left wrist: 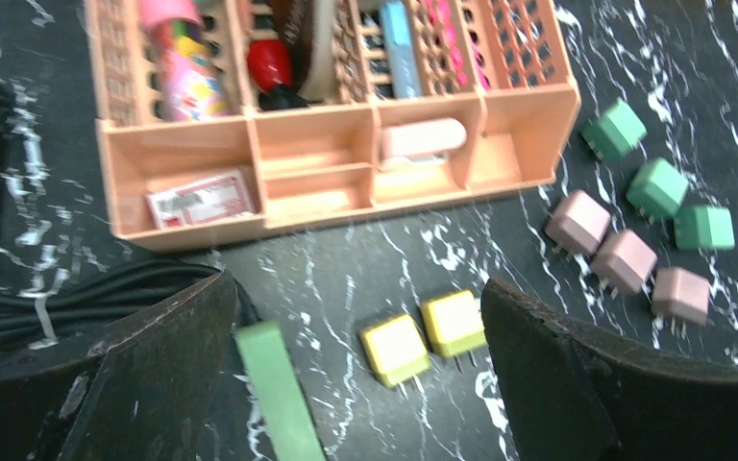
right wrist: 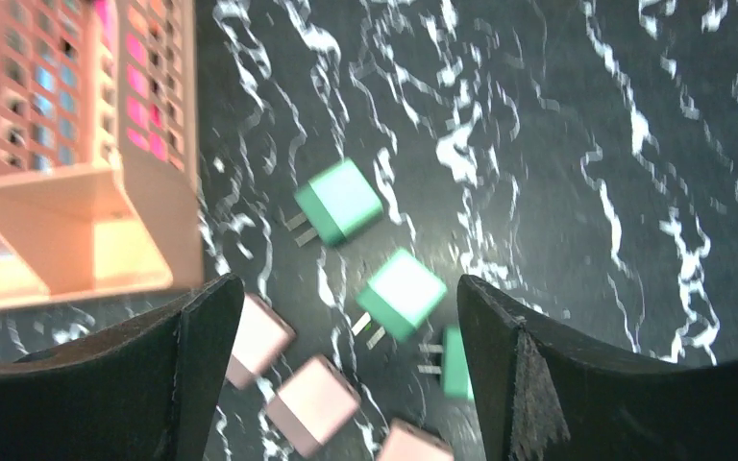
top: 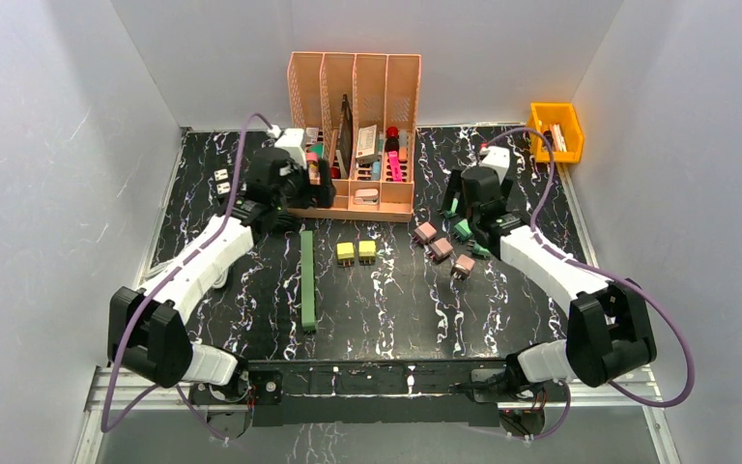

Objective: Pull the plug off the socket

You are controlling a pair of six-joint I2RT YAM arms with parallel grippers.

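My left gripper [left wrist: 354, 317] and right gripper [right wrist: 348, 288] gape wide, empty; organizer [left wrist: 327, 206] edge at twelve o'clock, yellow plugs [left wrist: 396, 348] under left.

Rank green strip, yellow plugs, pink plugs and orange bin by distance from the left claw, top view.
1. Green strip, its far end by the left claw.
2. Yellow plugs, centre.
3. Pink plugs, right of centre.
4. Orange bin, far right corner.

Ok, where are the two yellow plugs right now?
In the top view the yellow plugs lie side by side mid-table, just right of the long green strip and in front of the peach organizer.
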